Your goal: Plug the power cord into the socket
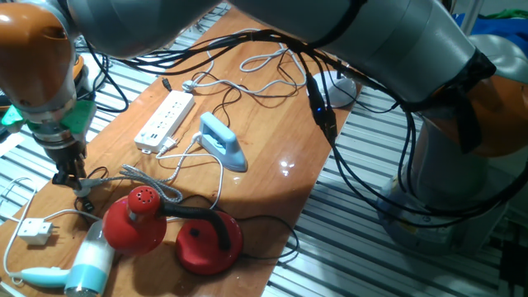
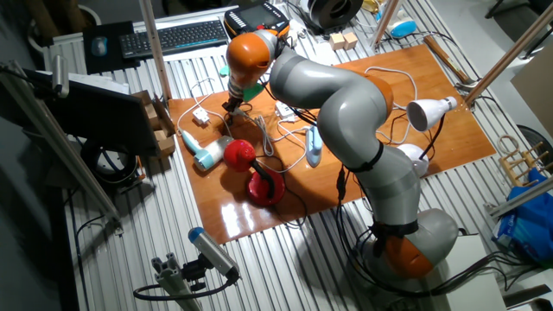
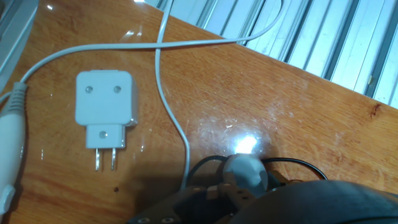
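Wooden tabletop, left of frame: my gripper looks closed on the power cord plug, and next I open it again.

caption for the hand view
Gripper low over the wooden table, white boxy plug adapter lying ahead.

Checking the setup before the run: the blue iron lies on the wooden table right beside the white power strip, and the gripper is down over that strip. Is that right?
Not quite. The iron does lie beside the power strip, but the gripper is down at the table's other end, near the small white adapter. Both fixed views show it.
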Motion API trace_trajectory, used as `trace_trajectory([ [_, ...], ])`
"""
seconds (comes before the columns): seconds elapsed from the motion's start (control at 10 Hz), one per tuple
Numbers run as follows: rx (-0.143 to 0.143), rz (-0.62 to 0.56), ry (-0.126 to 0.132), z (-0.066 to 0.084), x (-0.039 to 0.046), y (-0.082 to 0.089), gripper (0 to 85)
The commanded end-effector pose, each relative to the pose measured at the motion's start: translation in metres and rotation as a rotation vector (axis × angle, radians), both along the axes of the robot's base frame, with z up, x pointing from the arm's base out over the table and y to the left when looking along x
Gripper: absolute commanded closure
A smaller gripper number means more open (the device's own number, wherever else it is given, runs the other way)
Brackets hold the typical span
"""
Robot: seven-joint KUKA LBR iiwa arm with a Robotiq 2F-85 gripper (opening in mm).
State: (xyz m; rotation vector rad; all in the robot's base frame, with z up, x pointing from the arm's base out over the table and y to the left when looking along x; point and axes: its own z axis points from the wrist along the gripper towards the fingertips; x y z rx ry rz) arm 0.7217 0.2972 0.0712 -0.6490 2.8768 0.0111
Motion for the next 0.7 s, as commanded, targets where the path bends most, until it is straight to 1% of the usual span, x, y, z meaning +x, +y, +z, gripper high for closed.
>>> trace_trajectory([
  [0.0,-0.004,0.000,0.000,0.0000,-0.0001,0.0001,51.0],
  [0.3,-0.001,0.001,0.006,0.0000,-0.0001,0.0001,51.0],
  [0.5,0.004,0.000,0.003,0.0000,-0.0001,0.0001,51.0],
  [0.6,0.004,0.000,-0.001,0.0000,-0.0001,0.0001,34.0],
])
